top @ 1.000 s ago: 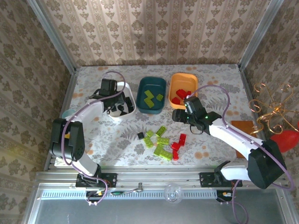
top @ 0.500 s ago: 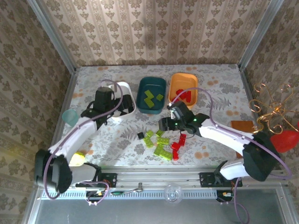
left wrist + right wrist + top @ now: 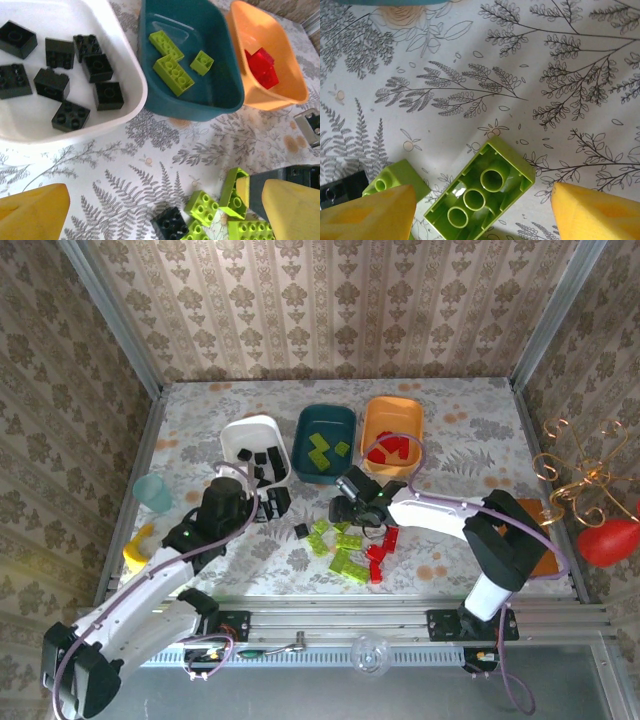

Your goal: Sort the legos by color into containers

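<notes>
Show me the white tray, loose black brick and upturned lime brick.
white tray (image 3: 30, 120): left wrist view, bare floor.
loose black brick (image 3: 170, 223): left wrist view, top face.
upturned lime brick (image 3: 480, 197): right wrist view, hollow underside.

The left arm (image 3: 150, 580) reached from the near-left corner toward the middle of the tabletop. The left gripper (image 3: 272, 502) was held low, its fingers (image 3: 32, 212) spread wide. The right arm (image 3: 440, 512) stretched leftward from a bent elbow. The right gripper (image 3: 347, 510) was low near the middle, its fingers (image 3: 590, 210) parted.
</notes>
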Robot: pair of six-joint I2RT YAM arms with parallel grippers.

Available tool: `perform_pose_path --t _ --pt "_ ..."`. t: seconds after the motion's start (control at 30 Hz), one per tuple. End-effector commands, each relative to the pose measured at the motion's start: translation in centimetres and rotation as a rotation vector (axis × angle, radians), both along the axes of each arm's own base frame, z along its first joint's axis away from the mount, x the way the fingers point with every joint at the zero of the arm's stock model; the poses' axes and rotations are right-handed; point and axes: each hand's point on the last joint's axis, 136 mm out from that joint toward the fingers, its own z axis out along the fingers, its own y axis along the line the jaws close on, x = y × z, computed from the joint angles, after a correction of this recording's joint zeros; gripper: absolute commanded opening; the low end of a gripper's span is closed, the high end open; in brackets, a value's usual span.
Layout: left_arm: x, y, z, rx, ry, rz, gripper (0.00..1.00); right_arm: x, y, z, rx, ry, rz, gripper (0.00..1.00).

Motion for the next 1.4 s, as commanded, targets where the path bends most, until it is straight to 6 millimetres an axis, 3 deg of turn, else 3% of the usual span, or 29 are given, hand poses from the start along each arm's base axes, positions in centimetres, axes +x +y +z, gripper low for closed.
perform_pose_path --t 0.0,0.3,0.5,0.67,0.83,1.13,1.27,1.37 --pt "-0.6 0.7 -1.1 0.004 0.021 0.032 1.0 0.5 0.2 -0.2 0.011 0.016 -0.122 0.73" --pt "-1.2 0.6 -1.8 -0.012 0.021 0.014 1.0 0.1 0.1 -3.2 -0.065 0.102 -0.162 0.7" --pt "-1.4 0.5 -1.7 -0.017 0.018 0.006 1.0 0.8 0.4 -3.1 -0.112 0.076 -0.093 0.55" --pt "-1.5 0.4 -1.4 -0.022 0.011 -0.002 1.0 1.8 1.8 -2.8 -0.079 0.03 -0.02 0.37" --pt "-1.7 0.6 -0.8 -0.026 0.0 0.001 1.0 3.6 3.5 0.5 -0.001 -0.126 0.069 0.32" --pt "-2.6 0.7 -1.4 -0.061 0.017 -0.009 1.0 6.0 4.9 10.9 0.091 -0.438 0.198 0.31" --pt "-2.9 0.7 -2.0 -0.076 0.035 -0.007 1.0 9.5 4.6 11.9 0.054 -0.434 0.175 0.31" --pt "-3.2 0.6 -2.1 -0.094 0.04 -0.011 1.0 12.6 4.0 10.8 0.044 -0.394 0.138 0.31"
